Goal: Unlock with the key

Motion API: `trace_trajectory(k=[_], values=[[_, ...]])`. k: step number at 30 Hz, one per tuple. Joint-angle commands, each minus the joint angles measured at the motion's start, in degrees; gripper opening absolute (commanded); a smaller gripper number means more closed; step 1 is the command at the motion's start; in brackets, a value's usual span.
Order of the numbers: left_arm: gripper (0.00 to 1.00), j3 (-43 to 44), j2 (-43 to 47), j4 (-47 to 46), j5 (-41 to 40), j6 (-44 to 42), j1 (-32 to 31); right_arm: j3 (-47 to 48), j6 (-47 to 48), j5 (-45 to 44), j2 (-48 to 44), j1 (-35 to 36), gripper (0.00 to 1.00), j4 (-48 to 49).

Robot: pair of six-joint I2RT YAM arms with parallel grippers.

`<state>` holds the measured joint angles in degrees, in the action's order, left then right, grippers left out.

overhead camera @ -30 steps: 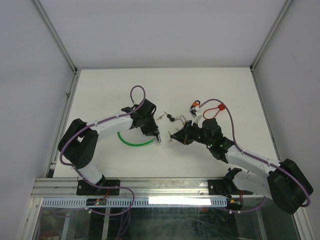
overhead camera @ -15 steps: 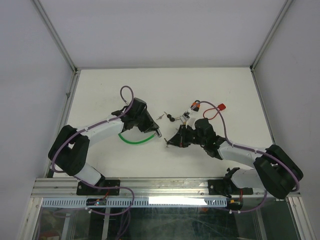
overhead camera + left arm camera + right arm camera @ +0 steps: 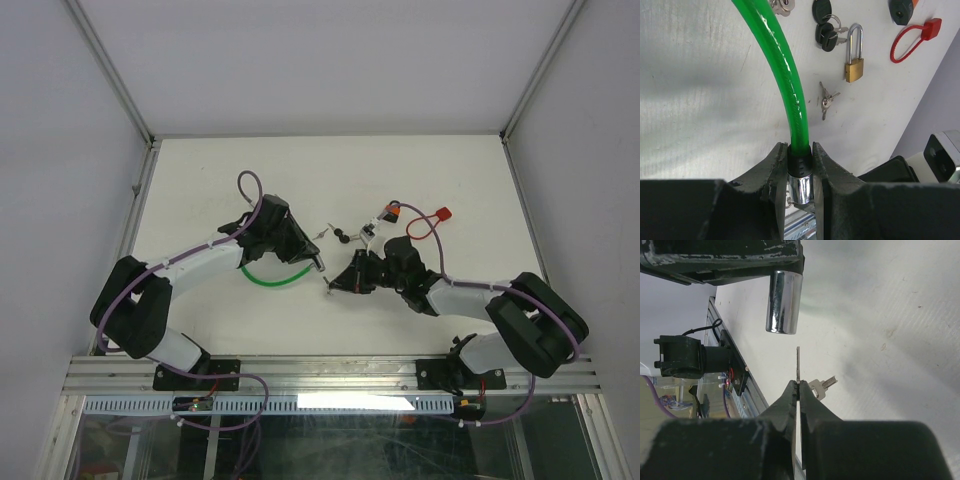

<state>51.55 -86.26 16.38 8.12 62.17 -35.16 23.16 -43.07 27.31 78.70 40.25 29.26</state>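
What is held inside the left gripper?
The chrome barrel of the green cable lock, clamped in the left gripper. Its fingers cover the barrel's sides; the keyhole cannot be seen.

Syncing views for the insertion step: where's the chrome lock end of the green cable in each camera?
Top external: lock end, mid-frame, at the left end effector's tip.
Left wrist: bottom centre, clamped in the jaws.
Right wrist: top centre, just above the key.
Shared landmark: the left end effector gripping it.

grn cable (image 3: 791, 90): cut off top edge | chrome lock end (image 3: 800, 187): part hidden in L tool (image 3: 799, 150) | key (image 3: 798, 365): bow hidden
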Motion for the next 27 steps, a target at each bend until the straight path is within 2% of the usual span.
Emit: trace_trajectory(k=[1,27], values=[[0.0,-0.2,3.3,-4.4,2.2,0.8,0.2,2.0,-1.0,0.0,0.3,0.2,0.0,5.3],[0.0,-1.0,3.7,-5.0,2.6,0.8,0.2,1.3,-1.5,-1.0,-2.0,0.2,0.0,6.4]])
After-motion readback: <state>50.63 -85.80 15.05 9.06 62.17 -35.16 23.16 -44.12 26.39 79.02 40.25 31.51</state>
